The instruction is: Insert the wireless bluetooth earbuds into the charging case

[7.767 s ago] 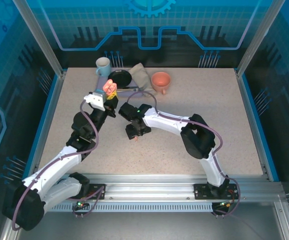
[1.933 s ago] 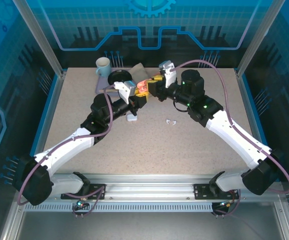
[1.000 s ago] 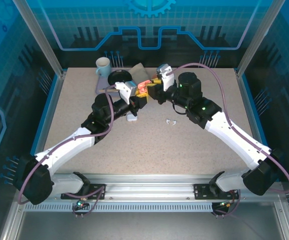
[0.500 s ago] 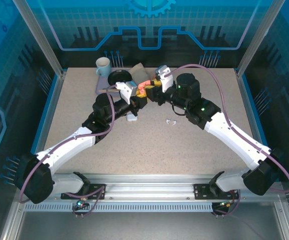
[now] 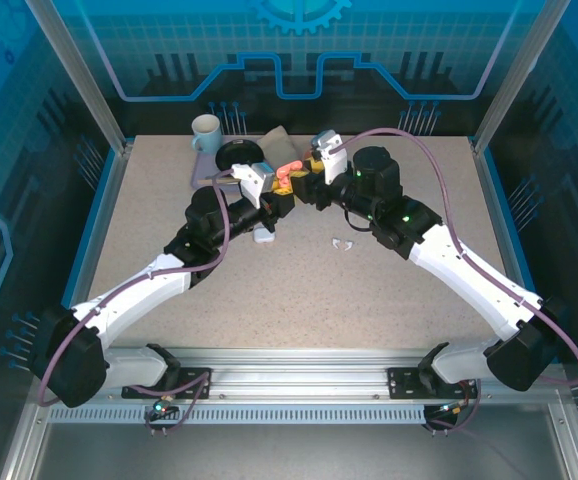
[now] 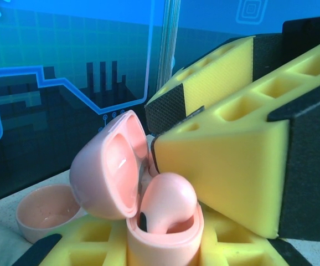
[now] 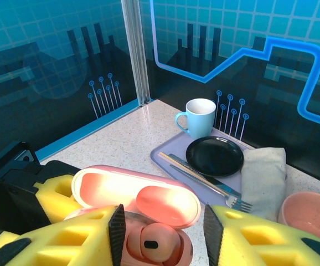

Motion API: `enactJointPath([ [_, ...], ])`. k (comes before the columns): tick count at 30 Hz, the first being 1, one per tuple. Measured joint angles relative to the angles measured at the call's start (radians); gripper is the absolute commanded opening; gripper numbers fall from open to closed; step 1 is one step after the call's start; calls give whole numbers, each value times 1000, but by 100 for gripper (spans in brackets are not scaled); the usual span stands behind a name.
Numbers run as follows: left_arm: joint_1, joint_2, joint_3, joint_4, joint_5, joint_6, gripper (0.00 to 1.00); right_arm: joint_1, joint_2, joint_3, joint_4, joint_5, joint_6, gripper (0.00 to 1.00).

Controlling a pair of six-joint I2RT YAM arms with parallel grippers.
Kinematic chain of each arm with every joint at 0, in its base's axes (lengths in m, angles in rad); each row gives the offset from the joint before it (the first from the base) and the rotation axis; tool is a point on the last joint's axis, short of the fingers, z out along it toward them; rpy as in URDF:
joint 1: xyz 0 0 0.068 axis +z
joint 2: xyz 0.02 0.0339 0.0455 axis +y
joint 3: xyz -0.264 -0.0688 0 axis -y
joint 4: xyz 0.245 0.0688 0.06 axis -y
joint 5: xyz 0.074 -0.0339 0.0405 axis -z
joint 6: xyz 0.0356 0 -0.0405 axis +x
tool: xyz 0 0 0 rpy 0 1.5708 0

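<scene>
Tabletop (image 5: 299, 290): left jaws clench pink case (image 6: 165, 249) (lid up), pink earbud (image 6: 168, 202) inside; right jaws released.

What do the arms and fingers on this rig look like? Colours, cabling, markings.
Left arm and right arm: white links, bulky black joint housings, a loose purple cable along each. Small green lights on the right one. Fingers: yellow blocks with square pockets, black-edged.
</scene>
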Motion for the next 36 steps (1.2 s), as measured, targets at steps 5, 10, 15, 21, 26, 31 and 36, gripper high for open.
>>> enactJointPath([
  [5,0,0,0,0,0,0,0,-1,0,0,0,6,6,48],
  [10,0,0,0,0,0,0,0,-10,0,0,0,5,30,49],
  [15,0,0,0,0,0,0,0,-16,0,0,1,4,57,49],
  [21,0,0,0,0,0,0,0,-30,-2,0,18,-16,92,49],
  [26,0,0,0,0,0,-1,0,-43,-9,0,34,-48,132,50],
  [31,0,0,0,0,0,-6,0,-63,-16,0,52,-82,178,50],
  [36,0,0,0,0,0,-7,0,-90,-17,0,77,-104,238,51],
])
